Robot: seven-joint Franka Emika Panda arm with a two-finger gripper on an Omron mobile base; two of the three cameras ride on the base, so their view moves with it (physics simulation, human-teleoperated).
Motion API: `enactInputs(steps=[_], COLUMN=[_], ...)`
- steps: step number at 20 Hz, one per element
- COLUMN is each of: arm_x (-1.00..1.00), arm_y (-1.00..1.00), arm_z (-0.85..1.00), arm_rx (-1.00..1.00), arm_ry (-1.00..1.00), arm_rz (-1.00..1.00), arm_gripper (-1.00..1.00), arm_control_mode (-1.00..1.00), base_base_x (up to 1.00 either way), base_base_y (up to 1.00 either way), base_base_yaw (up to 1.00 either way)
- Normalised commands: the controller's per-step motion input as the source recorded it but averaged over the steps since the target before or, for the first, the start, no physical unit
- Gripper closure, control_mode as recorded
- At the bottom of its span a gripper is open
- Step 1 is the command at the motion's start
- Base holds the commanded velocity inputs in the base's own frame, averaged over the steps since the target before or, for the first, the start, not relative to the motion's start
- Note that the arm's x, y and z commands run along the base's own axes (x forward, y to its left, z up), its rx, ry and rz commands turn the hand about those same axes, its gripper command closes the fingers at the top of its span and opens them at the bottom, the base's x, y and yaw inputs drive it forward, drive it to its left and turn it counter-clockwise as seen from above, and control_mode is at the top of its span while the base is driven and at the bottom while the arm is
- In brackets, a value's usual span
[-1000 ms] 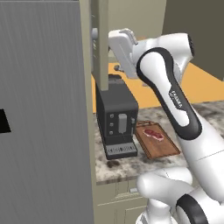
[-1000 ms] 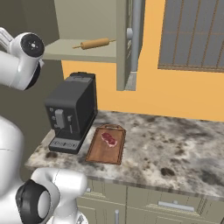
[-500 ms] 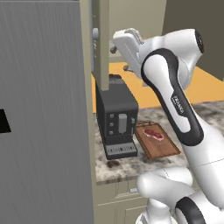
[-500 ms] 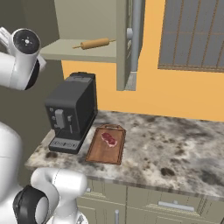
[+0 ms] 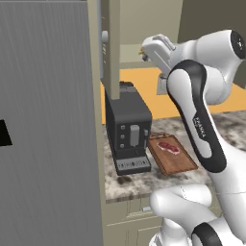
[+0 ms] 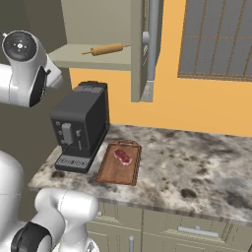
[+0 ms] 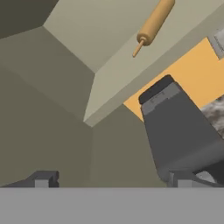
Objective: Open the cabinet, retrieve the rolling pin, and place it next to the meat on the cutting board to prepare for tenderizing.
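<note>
One light-brown rolling pin [image 6: 106,48] with thin tapered handles lies on the open cabinet [image 6: 98,22] shelf; the claw [image 7: 111,178] is wide open, empty

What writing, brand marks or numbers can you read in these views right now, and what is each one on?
Small dark lettering on the white forearm of the robot's arm, running along the link in the left base view: it reads "FRANKA".
Coffee machine: buttons and panels on its front, no legible label.
Rolling pin, cabinet, cutting board, meat: no text.
</note>
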Motion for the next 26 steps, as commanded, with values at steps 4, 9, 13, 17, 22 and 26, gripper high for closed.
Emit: enactInputs(steps=[4,9,13,17,22,26], arm_x=[0.17,0.40,0.50,0.55,0.41,0.27], arm_y=[-0.75,-0.64,-0.45,-0.21,-0.04,-0.01], arm_z=[0.00,0.00,0.00,0.00,0.02,0.02], arm_rx=[-0.16,-0.18,-0.20,-0.23,-0.21,-0.10], arm_ry=[0.00,0.00,0.00,-0.01,-0.02,-0.02], arm_rz=[-0.11,-0.05,-0.03,-0.01,-0.02,-0.03], arm_gripper=[-1.00,-1.00,-1.00,-1.00,-1.00,-1.00], arm_control_mode=[-1.00,-1.00,-1.00,-1.00,-1.00,-1.00], base_base_x=[0.00,0.00,0.00,0.00,0.00,0.00], base_base_y=[0.00,0.00,0.00,0.00,0.00,0.00], base_base_yaw=[0.00,0.00,0.00,0.00,0.00,0.00])
